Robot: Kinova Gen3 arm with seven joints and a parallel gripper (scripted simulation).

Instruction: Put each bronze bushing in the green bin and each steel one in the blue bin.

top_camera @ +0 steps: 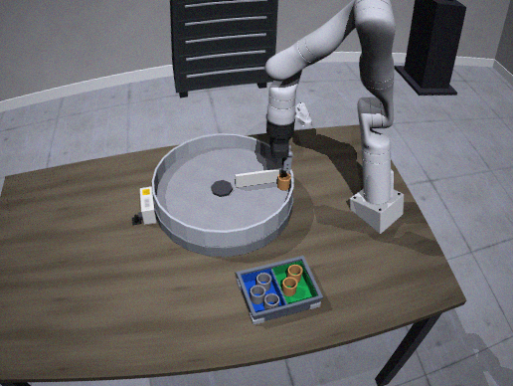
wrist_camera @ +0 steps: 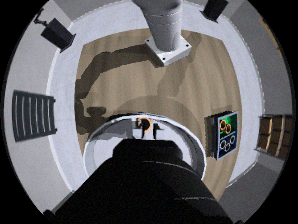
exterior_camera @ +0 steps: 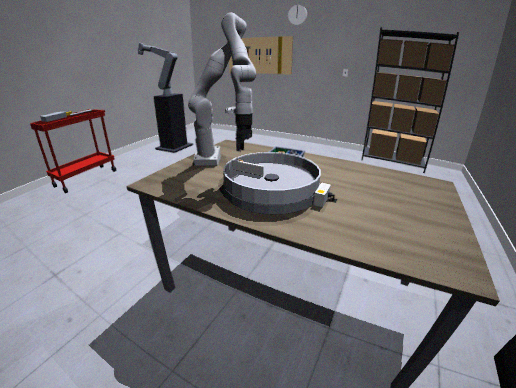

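Observation:
One bronze bushing (top_camera: 283,181) stands upright on the grey turntable (top_camera: 222,191), at its right rim beside the end of a white bar (top_camera: 256,178). My gripper (top_camera: 285,166) hangs straight down just above that bushing, fingers partly open and holding nothing. In the wrist view the bushing (wrist_camera: 143,123) shows as a small orange spot at the fingertips. The two-part bin (top_camera: 278,289) sits at the front of the table. Its blue half (top_camera: 262,290) holds three steel bushings and its green half (top_camera: 294,283) holds two bronze ones.
The turntable has a raised rim and a dark hub (top_camera: 221,188) at its centre. A white control box (top_camera: 146,204) stands against its left side. The arm's base (top_camera: 376,209) is on the table to the right of the turntable.

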